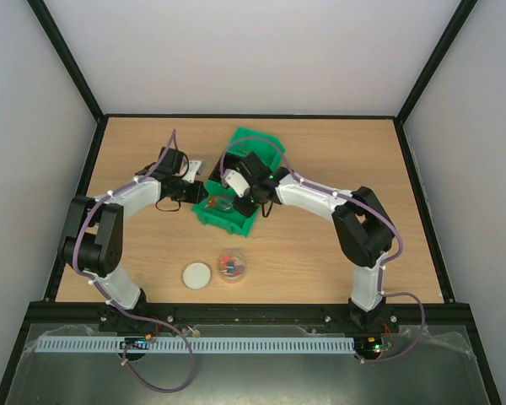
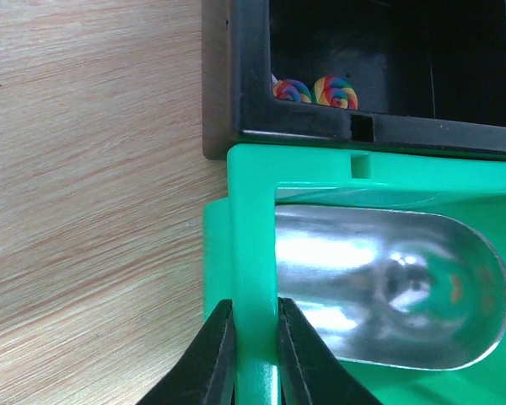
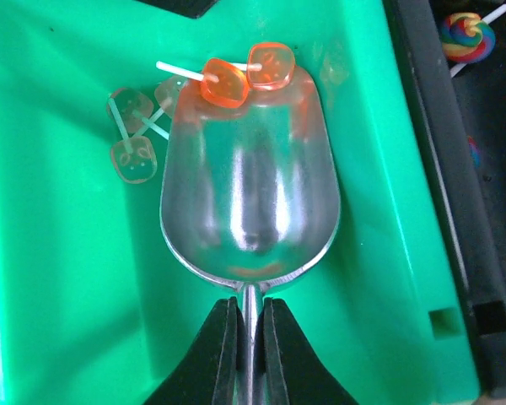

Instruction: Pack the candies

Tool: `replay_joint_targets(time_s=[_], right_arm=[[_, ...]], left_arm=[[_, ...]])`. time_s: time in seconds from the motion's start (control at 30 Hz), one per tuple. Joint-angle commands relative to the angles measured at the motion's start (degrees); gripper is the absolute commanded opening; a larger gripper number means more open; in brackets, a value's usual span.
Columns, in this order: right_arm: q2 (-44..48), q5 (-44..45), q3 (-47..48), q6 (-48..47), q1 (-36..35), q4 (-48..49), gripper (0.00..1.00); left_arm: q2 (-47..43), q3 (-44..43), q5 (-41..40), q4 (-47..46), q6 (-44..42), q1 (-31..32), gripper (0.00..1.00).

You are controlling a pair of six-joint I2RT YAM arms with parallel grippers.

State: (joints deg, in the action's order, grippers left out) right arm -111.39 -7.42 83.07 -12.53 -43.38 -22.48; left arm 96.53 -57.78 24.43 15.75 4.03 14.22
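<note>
Two orange candies [image 3: 223, 83] sit at the lip of the metal scoop [image 3: 249, 194] inside the green bin [image 3: 59, 295] — one's stick lies crosswise, pointing left. The right gripper [image 3: 250, 308] has its jaws clenched on the scoop's handle; the left gripper [image 2: 255, 312] clamps the bin's wall.

Worktop [image 1: 337, 152]: light wood grain, filling the middle of the top view.
Green bin [image 1: 255, 139]: plastic, at the centre of the top view, set at an angle.
Black bin [image 2: 236, 76]: upper right of the left wrist view, its wall touching the green bin's rim.
Metal scoop [image 3: 249, 202]: shiny, bowl lying inside the green bin, centre of the right wrist view.
Clear round jar [image 1: 231, 265]: lower centre of the top view, upright, lidless.
White lid [image 1: 197, 275]: flat on the worktop, just left of the jar.
</note>
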Motion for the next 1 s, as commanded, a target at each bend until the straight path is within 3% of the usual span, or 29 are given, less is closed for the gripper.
replay_joint_targets(time_s=[0.0, 0.3, 0.57, 0.97], right_arm=[[-1.2, -1.3, -14.5, 3.4, 2.4, 12.8, 0.01], [5.6, -11.6, -28.4, 2.8, 5.7, 37.8, 0.01], [7.1, -16.1, -35.9, 8.9, 7.6, 53.2, 0.01], [10.6, -19.7, -42.2, 8.0, 10.6, 59.4, 0.01]], left_arm=[[0.4, 1.4, 2.9, 1.7, -0.9, 1.2, 0.02], [0.9, 1.1, 3.1, 2.1, -1.2, 1.0, 0.02], [1.3, 0.7, 3.1, 2.2, -1.0, 0.8, 0.02], [2.3, -0.3, 3.0, 3.1, -1.1, 0.0, 0.02]])
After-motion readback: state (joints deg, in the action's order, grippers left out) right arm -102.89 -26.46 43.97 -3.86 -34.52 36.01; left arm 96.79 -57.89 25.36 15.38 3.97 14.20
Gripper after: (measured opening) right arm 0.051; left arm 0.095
